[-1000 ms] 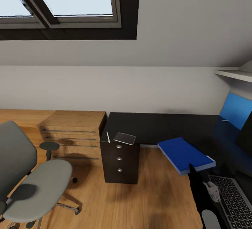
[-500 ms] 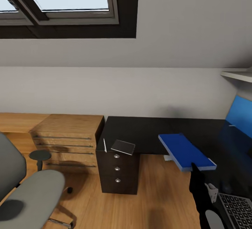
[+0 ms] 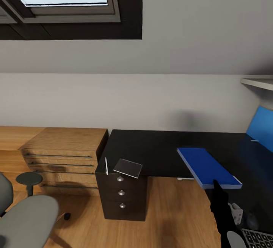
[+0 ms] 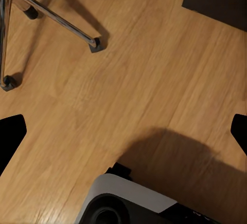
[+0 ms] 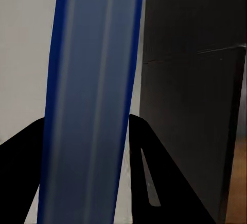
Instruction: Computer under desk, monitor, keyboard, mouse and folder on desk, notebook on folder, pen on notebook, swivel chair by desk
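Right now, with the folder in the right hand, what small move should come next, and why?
Probably lower the folder onto the desk and let go. The right hand grips its edge, and it seems to hover above the black top. The notebook and pen wait on the near left corner.

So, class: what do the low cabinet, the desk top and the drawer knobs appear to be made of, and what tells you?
Low cabinet: light wood or wood veneer, matt; visible grain lines across top and fronts. Desk top: smooth black surface, possibly laminate, slightly glossy; the blue screen casts a faint blue sheen on it. Drawer knobs: metal-looking, round and silvery with bright highlights, though the render leaves it open.
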Controlling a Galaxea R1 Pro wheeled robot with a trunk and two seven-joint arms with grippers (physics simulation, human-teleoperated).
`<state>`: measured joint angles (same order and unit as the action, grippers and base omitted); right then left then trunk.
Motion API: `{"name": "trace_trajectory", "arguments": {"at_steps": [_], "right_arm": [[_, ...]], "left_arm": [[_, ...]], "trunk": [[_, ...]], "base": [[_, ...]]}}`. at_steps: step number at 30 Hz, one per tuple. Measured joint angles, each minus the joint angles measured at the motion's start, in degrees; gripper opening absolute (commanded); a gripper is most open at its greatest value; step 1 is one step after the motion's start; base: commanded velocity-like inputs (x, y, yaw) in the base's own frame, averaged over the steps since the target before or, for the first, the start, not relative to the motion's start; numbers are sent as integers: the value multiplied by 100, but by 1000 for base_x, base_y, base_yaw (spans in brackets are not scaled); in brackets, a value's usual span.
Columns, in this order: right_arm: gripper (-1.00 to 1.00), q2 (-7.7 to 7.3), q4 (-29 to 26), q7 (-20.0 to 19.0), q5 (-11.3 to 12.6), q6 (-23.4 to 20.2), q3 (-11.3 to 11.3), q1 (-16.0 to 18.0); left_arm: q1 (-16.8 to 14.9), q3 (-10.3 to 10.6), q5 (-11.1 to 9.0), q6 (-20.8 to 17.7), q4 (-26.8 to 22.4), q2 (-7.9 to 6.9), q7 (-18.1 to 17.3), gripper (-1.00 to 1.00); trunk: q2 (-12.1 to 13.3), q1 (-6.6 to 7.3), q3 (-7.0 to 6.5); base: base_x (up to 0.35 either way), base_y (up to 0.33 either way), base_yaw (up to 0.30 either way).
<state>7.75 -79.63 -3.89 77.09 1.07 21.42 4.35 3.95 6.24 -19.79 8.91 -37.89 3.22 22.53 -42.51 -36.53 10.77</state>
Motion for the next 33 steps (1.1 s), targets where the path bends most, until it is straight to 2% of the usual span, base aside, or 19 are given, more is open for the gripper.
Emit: {"name": "trace_trajectory", "arguments": {"at_steps": [5,16,33], "right_arm": [[-100,-115,170,4,6,235,55,0],[-100,-134,186,-11,6,453,58,1],[-100,-132,152,-9,38,430,81,1]], "left_arm": [[0,-3,0,3,1,0,1,100],[1,0,0,4,-1,-1,-1,100],[0,4,1,-2,0,0,-1,100]], "trunk": [[1,0,11],[0,1,30],[3,-1,30]], "base": [[3,-2,-182],[20,0,-87],[246,-3,-2]]}}
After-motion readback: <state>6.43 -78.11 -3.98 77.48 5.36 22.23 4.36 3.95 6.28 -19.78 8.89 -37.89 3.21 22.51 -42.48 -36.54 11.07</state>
